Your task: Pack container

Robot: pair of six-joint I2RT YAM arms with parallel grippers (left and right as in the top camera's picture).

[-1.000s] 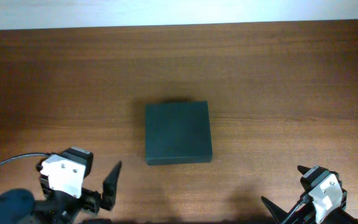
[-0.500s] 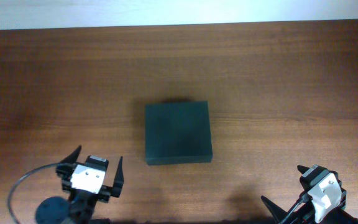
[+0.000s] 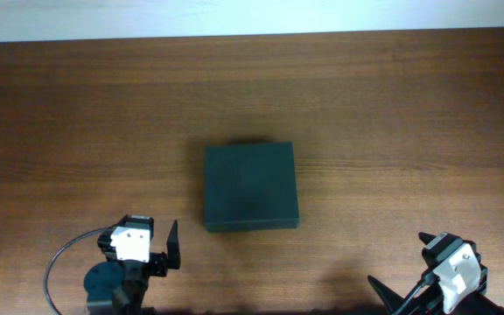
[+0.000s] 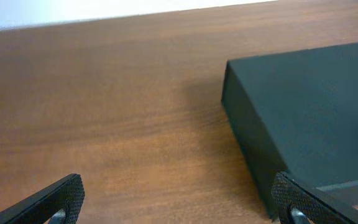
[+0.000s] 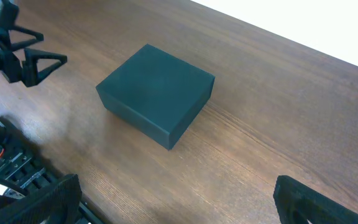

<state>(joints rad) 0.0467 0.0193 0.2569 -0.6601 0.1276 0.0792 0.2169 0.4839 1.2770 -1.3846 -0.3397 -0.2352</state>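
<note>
The container (image 3: pixel 250 186) is a dark green matte box lying shut at the middle of the wooden table. It also shows in the left wrist view (image 4: pixel 309 118) and the right wrist view (image 5: pixel 157 90). My left gripper (image 3: pixel 140 233) is open and empty, low near the front edge, left of and nearer than the box. In its own view (image 4: pixel 178 198) the right fingertip (image 4: pixel 294 199) overlaps the box's near corner. My right gripper (image 3: pixel 398 261) is open wide and empty at the front right, apart from the box (image 5: pixel 179 202). No hand tools are in view.
The left arm's base and a looping cable (image 3: pixel 59 267) sit at the front left. Black equipment (image 5: pixel 5 162) lies along the near table edge. A white wall (image 3: pixel 234 17) runs behind the far edge. The left gripper shows in the right wrist view (image 5: pixel 23 53).
My left arm has swung right and turned, so its open gripper now sits closer to the box's near left corner. The right arm and the box have not moved.
</note>
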